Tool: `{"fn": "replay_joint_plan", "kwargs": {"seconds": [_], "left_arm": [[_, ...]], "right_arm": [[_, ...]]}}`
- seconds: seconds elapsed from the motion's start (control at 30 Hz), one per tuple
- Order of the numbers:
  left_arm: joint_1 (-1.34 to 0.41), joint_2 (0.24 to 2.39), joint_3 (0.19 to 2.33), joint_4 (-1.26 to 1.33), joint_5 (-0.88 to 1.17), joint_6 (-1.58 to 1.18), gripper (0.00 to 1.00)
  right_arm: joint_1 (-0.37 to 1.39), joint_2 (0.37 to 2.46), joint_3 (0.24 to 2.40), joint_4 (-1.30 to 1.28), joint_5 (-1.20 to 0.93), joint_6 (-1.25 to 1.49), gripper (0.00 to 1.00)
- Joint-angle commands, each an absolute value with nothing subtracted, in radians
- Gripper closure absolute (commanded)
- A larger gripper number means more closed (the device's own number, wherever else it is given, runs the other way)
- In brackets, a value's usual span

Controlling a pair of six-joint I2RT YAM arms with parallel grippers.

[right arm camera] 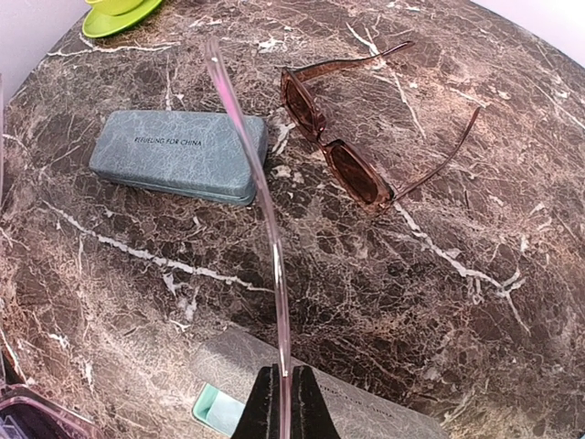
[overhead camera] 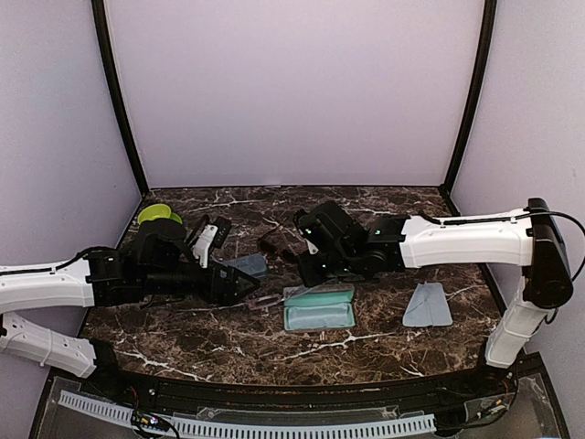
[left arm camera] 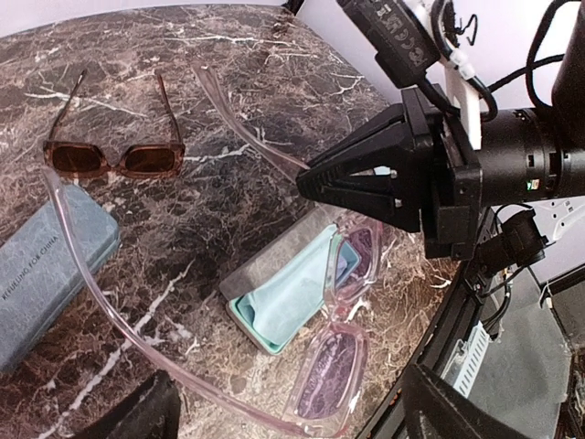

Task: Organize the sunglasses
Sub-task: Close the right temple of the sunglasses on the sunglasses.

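1. We are looking at a dark marble worktop [overhead camera: 384,343] with white veins that is carrying everything else.
2. The right arm [overhead camera: 457,240] is reaching in from the right edge toward the middle. The right gripper [right arm camera: 280,402] is pressing its fingers together on one pale temple of the purple-tinted sunglasses [left arm camera: 336,370].
3. The left arm [overhead camera: 46,285] is stretching in from the left edge, and the left gripper [overhead camera: 249,285] is pointing at the middle of the worktop. Its fingers [left arm camera: 137,416] are standing spread wide, with the front of the pale frame showing between them in the left wrist view. We cannot tell whether they are touching it.
4. An open case [overhead camera: 320,294] is lying near the middle, toward the near edge, and is showing its teal inside.
5. A closed blue-grey case [right arm camera: 178,154] is lying left of the middle.
6. A flat light-blue cloth [overhead camera: 427,305] is resting toward the right edge, well apart from the cases.
7. The purple-tinted sunglasses are hanging by that pinched temple between the two grippers, at the left end of the open case. Both temples are standing unfolded.
8. The brown sunglasses [right arm camera: 338,155] are lying on the worktop beyond the middle, toward the far edge, with their temples spread open.
9. A lime-green dish [overhead camera: 157,214] is sitting in the far left corner.
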State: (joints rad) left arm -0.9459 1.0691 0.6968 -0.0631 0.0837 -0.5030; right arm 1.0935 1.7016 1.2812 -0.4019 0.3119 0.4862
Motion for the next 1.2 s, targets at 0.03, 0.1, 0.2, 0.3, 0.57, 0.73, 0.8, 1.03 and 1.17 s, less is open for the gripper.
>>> {"fn": "replay_joint_plan", "kwargs": {"seconds": [0.03, 0.1, 0.2, 0.3, 0.57, 0.73, 0.8, 1.03, 1.17], "left_arm": [[-0.954, 1.076, 0.692, -0.049, 0.084, -0.458, 0.11], [-0.960, 1.091, 0.697, -0.059, 0.079, -0.448, 0.10], [-0.969, 1.101, 0.703, -0.068, 0.070, -0.441, 0.09], [-0.976, 1.111, 0.704, -0.060, 0.080, -0.432, 0.09], [-0.999, 1.158, 0.728, -0.058, 0.123, -0.387, 0.10], [-1.014, 1.199, 0.751, -0.076, 0.152, -0.350, 0.11], [-1.021, 1.210, 0.754, -0.076, 0.162, -0.336, 0.11], [-1.034, 1.233, 0.755, -0.064, 0.203, -0.310, 0.11], [-1.038, 1.244, 0.755, -0.050, 0.227, -0.291, 0.11]], "right_arm": [[1.088, 1.693, 1.283, -0.368, 0.302, 0.479, 1.00], [1.089, 1.694, 1.285, -0.369, 0.301, 0.479, 1.00], [1.089, 1.694, 1.285, -0.371, 0.298, 0.479, 1.00], [1.089, 1.697, 1.287, -0.371, 0.298, 0.479, 1.00], [1.089, 1.709, 1.299, -0.374, 0.293, 0.476, 1.00], [1.089, 1.711, 1.300, -0.374, 0.297, 0.476, 1.00], [1.089, 1.711, 1.301, -0.373, 0.300, 0.474, 1.00], [1.082, 1.710, 1.303, -0.387, 0.316, 0.491, 1.00], [1.072, 1.694, 1.282, -0.366, 0.300, 0.509, 1.00]]}}
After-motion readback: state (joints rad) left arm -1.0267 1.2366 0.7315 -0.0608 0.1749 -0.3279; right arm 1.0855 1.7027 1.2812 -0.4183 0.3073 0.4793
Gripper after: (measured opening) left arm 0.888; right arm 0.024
